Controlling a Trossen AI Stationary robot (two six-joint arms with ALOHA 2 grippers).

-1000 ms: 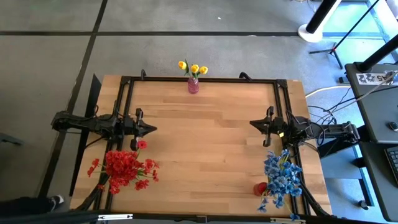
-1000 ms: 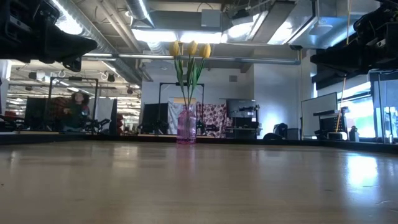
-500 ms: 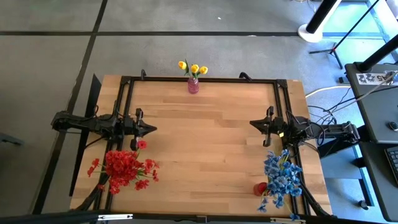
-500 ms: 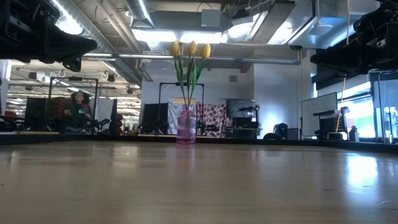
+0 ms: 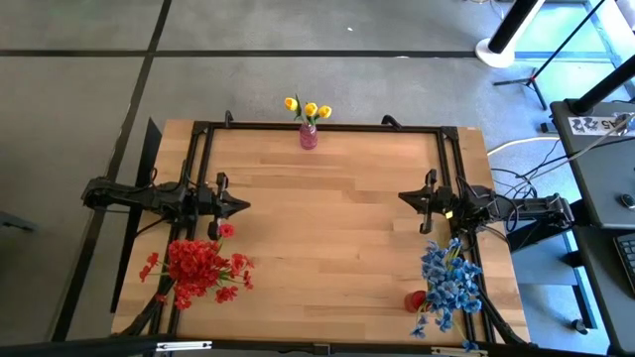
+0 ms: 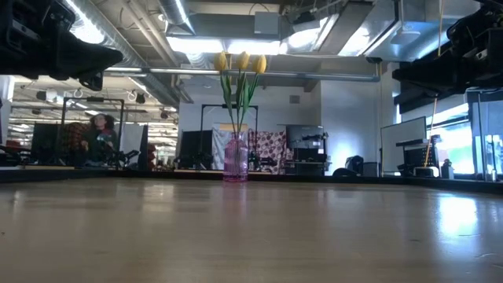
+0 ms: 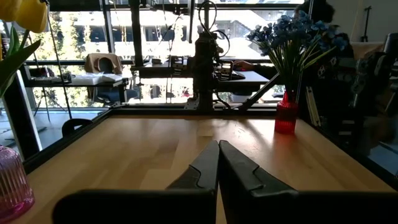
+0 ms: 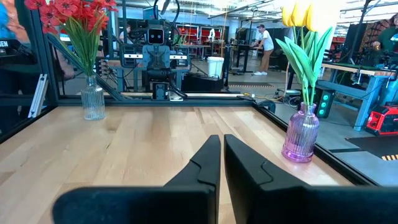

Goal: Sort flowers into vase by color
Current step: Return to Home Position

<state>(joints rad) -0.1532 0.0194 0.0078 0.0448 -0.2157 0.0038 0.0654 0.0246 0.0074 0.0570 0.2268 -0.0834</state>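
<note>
Yellow tulip-like flowers [image 5: 309, 109] stand with their stems in a pink ribbed vase [image 5: 309, 137] at the middle of the far edge; the low view shows the yellow flowers [image 6: 240, 63] upright too. Red flowers [image 5: 201, 266] fill a clear glass vase [image 8: 94, 103] near the left near corner. Blue flowers [image 5: 448, 283] stand in a red vase [image 5: 415, 299] near the right near corner. My left gripper [image 5: 244, 206] hovers shut at the left side. My right gripper [image 5: 403, 197] hovers shut at the right side. Both point toward the table's middle.
A black rail frame [image 5: 322, 127] runs around the tabletop. The wide middle of the wooden table [image 5: 327, 218] lies bare between the two grippers. People show in the room beyond the table [image 6: 100, 134].
</note>
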